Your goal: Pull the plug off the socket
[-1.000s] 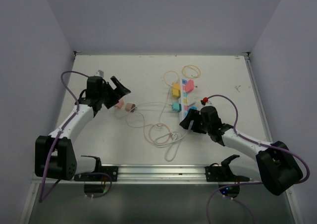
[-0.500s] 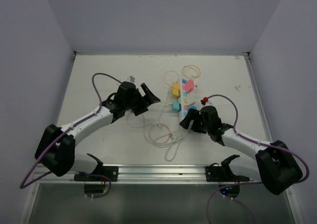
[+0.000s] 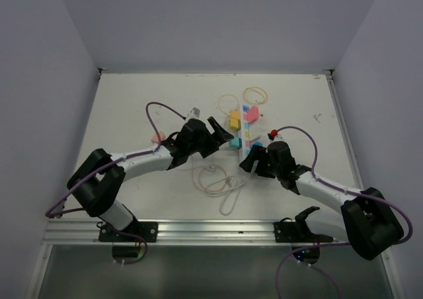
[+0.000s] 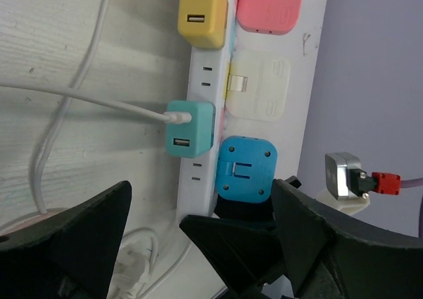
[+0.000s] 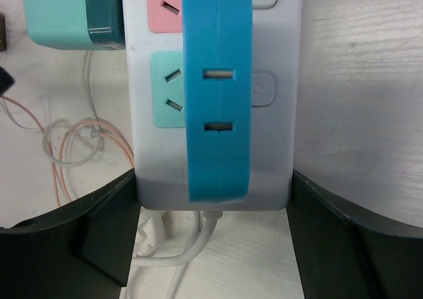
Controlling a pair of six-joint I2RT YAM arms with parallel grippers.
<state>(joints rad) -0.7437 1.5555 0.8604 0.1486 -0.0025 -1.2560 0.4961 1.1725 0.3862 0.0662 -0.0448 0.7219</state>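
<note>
Writing: no brand can be read; the marks on the plug faces are too fine.
Socket: the socket (image 3: pixel 247 130) lies on the table (image 3: pixel 132 107), at about 1 o'clock from its middle in the top view, with its length running from 12 to 6 o'clock.
Left gripper: the left gripper (image 3: pixel 223 131) is placed at 9 o'clock of the socket, near it but apart.
Left fingers: the fingers (image 4: pixel 73 239) are spread wide; nothing is held or touched by them.
Right gripper: the right gripper (image 3: pixel 252 159) is closed on the 6 o'clock end of the socket.
Right fingers: the fingers (image 5: pixel 66 239) are pressed against both long sides of that end.
Teal plug: the teal plug (image 4: pixel 190 128) is seated on the 9 o'clock side of the socket, and a white cable (image 4: pixel 86 97) is inserted in its upper port.
Other plugs: a yellow plug (image 4: pixel 203 14), a pink plug (image 4: pixel 269 6), a cream plug (image 4: pixel 259 85) and a blue plug (image 4: pixel 246 169) are also seated; the blue one is nearest to the right gripper.
Cords: loose cords (image 3: pixel 215 180) are coiled at 7 o'clock of the socket.
</note>
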